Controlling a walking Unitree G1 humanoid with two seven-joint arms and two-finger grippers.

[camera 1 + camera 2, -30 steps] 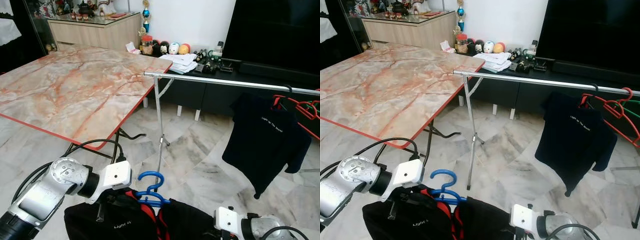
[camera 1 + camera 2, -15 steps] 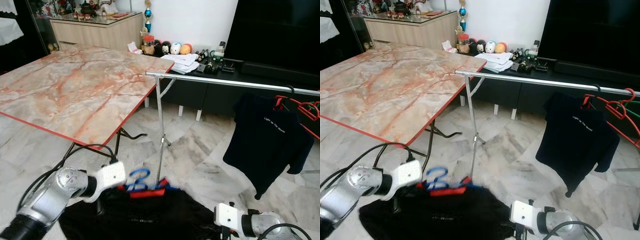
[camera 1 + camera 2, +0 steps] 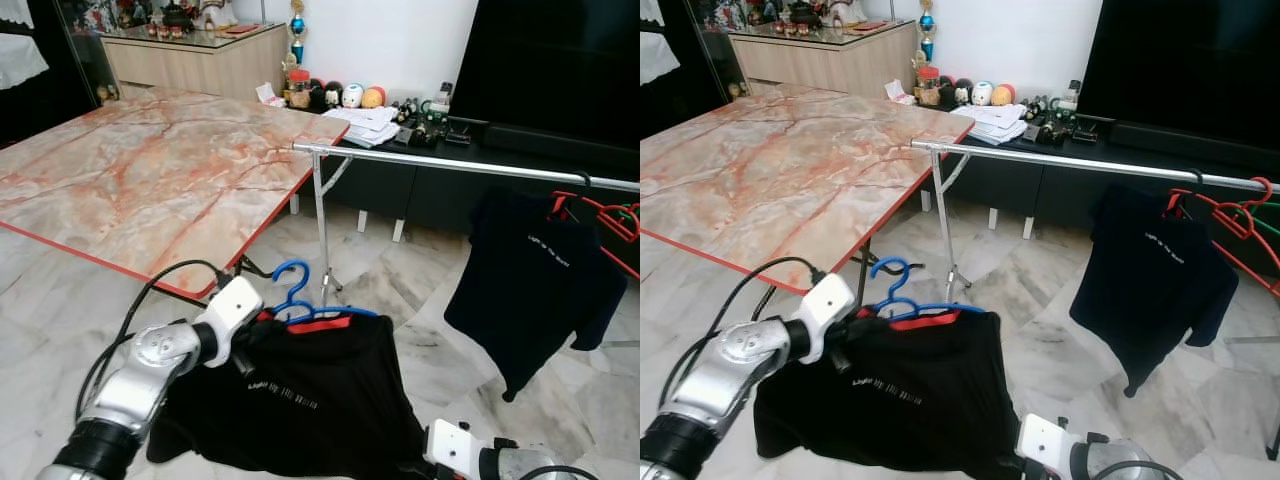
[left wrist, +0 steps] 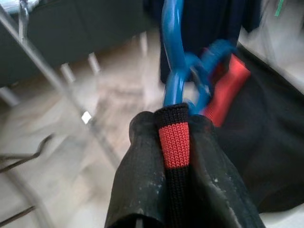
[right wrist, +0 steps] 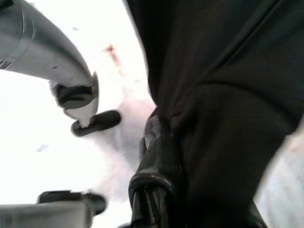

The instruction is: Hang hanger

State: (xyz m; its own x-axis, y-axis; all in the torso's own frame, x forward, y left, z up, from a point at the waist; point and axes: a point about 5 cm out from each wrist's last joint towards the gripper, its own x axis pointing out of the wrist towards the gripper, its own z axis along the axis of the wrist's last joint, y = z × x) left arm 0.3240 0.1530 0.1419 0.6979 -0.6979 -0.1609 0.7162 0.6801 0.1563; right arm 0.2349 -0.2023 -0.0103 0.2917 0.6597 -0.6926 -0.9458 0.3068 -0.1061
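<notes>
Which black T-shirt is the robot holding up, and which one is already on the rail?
The robot holds the black T-shirt on the blue hanger, gripped by the left pincer. The other black T-shirt already hangs from the silver rail.

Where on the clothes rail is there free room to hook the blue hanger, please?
The rail is bare from its upright by the marble table to the hung black T-shirt. Its far end is crowded with red hangers.
</notes>
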